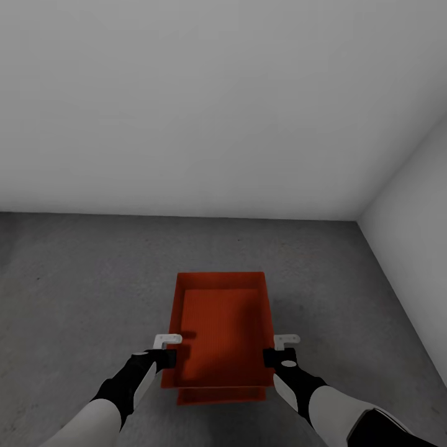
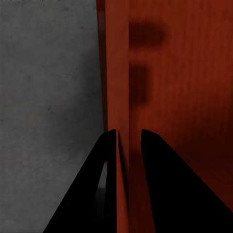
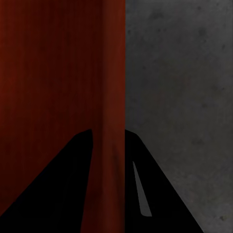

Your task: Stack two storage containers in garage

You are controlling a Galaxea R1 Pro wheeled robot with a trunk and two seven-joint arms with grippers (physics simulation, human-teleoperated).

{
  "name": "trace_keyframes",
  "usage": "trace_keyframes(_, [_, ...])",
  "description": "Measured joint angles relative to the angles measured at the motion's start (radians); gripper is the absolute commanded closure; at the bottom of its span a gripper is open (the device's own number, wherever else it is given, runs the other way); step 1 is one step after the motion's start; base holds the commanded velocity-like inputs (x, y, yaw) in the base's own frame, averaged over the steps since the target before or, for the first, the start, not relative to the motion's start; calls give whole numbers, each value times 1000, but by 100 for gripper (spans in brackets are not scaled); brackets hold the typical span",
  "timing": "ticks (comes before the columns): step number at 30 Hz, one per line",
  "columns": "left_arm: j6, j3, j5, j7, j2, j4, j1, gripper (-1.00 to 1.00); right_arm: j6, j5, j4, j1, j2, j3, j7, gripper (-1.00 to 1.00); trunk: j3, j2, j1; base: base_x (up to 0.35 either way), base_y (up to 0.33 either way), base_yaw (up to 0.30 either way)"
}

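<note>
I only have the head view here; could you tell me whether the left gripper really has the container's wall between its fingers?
Observer: Yes. In the left wrist view the left gripper has the orange wall of the upper container running between its two dark fingers.
Operator: Thank you. And is the right side the same?
Observer: The right gripper straddles the opposite wall, one finger inside the bin, one outside over the grey floor.
Operator: Is there anything under the bin?
Observer: Your own view shows that best: a second container's edge peeks out below the upper one.
</note>
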Motion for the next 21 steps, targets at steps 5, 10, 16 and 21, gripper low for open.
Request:
trace_keyframes(5, [0, -1, 1, 0, 1, 0, 0, 100, 0, 0, 0, 0, 0, 0, -1, 100, 0, 0, 0, 0, 0, 0])
trace_keyframes(10, [-1, 0, 0, 0, 0, 0, 0, 100, 0, 0, 0, 0, 0, 0, 0, 100, -9, -21, 11, 0, 0, 0])
trace_keyframes(16, [0, -1, 1, 0, 0, 0, 0, 100, 0, 0, 0, 0, 0, 0, -1, 100, -19, -42, 23, 0, 0, 0])
trace_keyframes(21, [0, 0, -1, -1, 1, -2, 0, 100, -3, -1, 0, 0, 1, 0, -1, 100, -19, -42, 23, 0, 0, 0])
